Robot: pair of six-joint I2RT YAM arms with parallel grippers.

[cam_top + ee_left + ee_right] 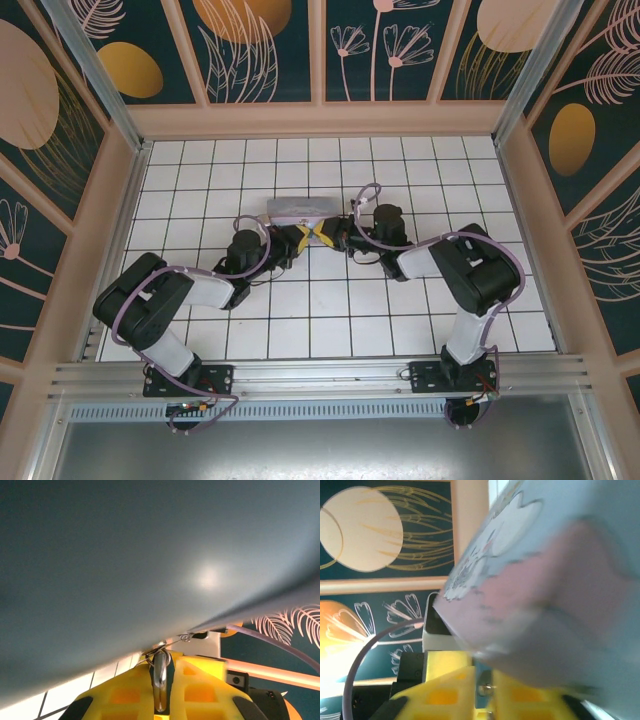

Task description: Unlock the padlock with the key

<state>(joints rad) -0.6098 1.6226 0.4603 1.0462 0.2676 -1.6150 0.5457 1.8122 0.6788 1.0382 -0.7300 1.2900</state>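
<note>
My left gripper (296, 236) and right gripper (322, 233) meet tip to tip in front of the pastel box (300, 209) at mid-table. In the left wrist view the yellow fingers (125, 690) of the left gripper (165, 656) are shut on a narrow shiny metal piece with thin wire loops at its top. It looks like the padlock (160, 680), seen edge-on under the box (125, 555). In the right wrist view the right gripper (482, 672) has a narrow gap with a small metal stub (487, 687) in it, perhaps the key. Whether it is gripped is unclear.
The cartoon-printed box (545, 580) looms blurred right above the right fingers. Peach frame walls with dark floral panels (260, 45) close the white tiled floor (330, 320) on three sides. Lilac cables (250, 225) loop over both wrists. A metal rail (320, 375) crosses the near edge.
</note>
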